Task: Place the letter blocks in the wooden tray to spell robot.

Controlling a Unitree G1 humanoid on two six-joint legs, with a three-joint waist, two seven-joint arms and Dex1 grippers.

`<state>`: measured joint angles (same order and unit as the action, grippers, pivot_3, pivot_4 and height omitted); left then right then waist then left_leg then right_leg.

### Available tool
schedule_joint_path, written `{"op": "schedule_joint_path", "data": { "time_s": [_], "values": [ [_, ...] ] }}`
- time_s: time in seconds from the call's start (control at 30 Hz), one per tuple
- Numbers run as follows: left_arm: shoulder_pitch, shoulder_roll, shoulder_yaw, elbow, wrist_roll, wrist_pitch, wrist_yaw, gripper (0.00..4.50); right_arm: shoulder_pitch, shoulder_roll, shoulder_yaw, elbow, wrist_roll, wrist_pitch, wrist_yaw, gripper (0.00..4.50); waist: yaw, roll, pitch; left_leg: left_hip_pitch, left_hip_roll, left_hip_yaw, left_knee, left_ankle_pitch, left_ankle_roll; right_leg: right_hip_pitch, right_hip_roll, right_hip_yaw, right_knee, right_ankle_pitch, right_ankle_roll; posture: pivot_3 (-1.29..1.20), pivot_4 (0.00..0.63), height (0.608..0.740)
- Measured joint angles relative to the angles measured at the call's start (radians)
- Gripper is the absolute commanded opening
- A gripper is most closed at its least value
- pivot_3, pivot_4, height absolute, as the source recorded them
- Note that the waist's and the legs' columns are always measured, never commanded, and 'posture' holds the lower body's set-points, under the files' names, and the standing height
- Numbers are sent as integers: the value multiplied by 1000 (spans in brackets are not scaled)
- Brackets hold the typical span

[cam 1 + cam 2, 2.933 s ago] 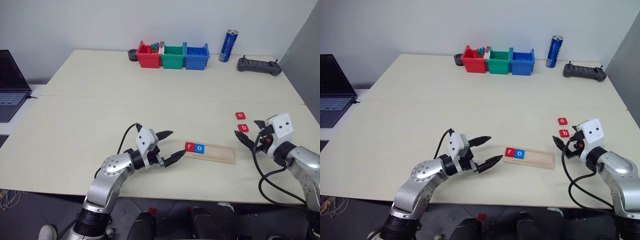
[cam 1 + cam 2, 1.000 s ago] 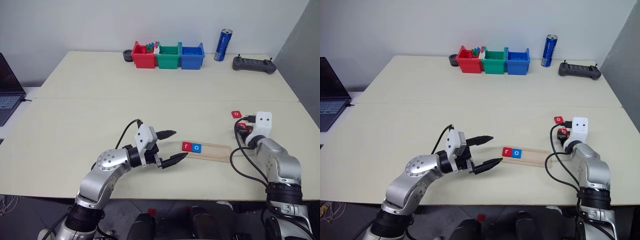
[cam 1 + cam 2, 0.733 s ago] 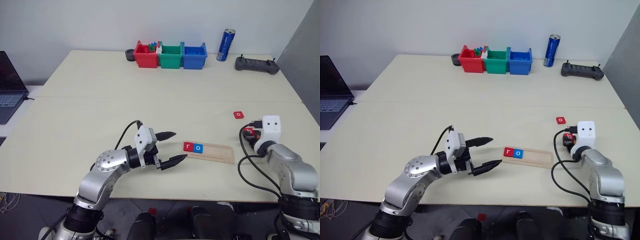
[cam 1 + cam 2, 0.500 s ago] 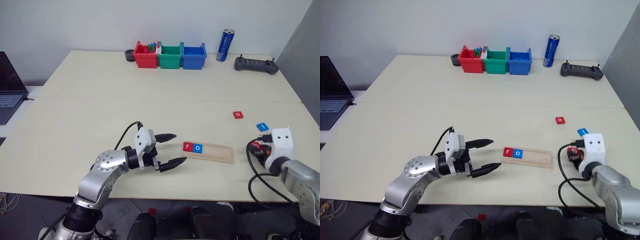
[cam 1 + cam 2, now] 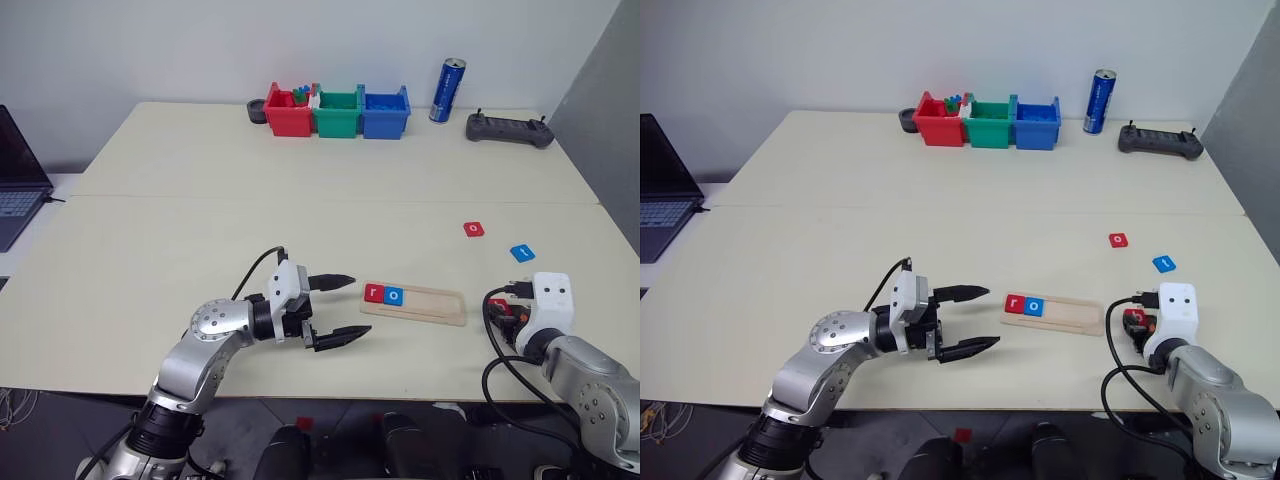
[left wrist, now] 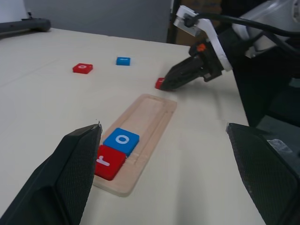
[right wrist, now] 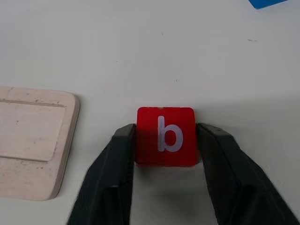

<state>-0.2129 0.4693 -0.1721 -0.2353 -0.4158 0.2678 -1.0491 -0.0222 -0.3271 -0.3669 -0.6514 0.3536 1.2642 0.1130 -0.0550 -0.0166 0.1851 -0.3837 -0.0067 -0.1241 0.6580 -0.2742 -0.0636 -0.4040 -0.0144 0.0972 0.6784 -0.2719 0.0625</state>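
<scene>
Fingers (image 7: 213, 154) of our right gripper (image 7: 165, 150) grasp the red "b" block (image 7: 166, 135), just beside the wooden tray (image 7: 33, 140); left gripper (image 5: 333, 310) hangs released. A loose pinch could twist the block.

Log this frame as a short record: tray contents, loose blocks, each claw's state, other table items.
tray: wooden tray holds the red r block and the blue o block at its left end; the rest of the groove is bare
loose blocks: red o block and blue t block lie on the table
right claw: right claw has its fingers on both sides of the red b block, just off the tray's right end
left claw: left claw open, holds nothing, left of the tray
other items: three bins, blue can, controller
</scene>
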Motion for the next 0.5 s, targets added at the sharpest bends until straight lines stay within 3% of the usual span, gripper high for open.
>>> {"op": "schedule_joint_path", "data": {
  "time_s": [0.13, 0.27, 0.5],
  "values": [
    [0, 0, 0, 0, 0, -11, -8, 4500, -6, -1, 0, 6, 1, 0, 9, 4411, 0, 0, 0, 0, 0, 0, 0, 0, 0, 0, 0, 0, 0, 0, 0, 0, 150, 740],
    [0, 0, 0, 0, 0, -13, -8, 4500, -6, -7, -4, 11, 2, -4, 20, 4462, 0, 0, 0, 0, 0, 0, 0, 0, 0, 0, 0, 0, 0, 0, 0, 0, 150, 740],
    [4, -1, 1, 1, 0, -15, -9, 4500, -75, -155, -41, 54, 11, -40, 104, 4462, -2, 1, 1, 0, 0, 1, 0, 0, 0, 0, 0, 1, 0, -1, 2, 0, 150, 740]
  ]
}}
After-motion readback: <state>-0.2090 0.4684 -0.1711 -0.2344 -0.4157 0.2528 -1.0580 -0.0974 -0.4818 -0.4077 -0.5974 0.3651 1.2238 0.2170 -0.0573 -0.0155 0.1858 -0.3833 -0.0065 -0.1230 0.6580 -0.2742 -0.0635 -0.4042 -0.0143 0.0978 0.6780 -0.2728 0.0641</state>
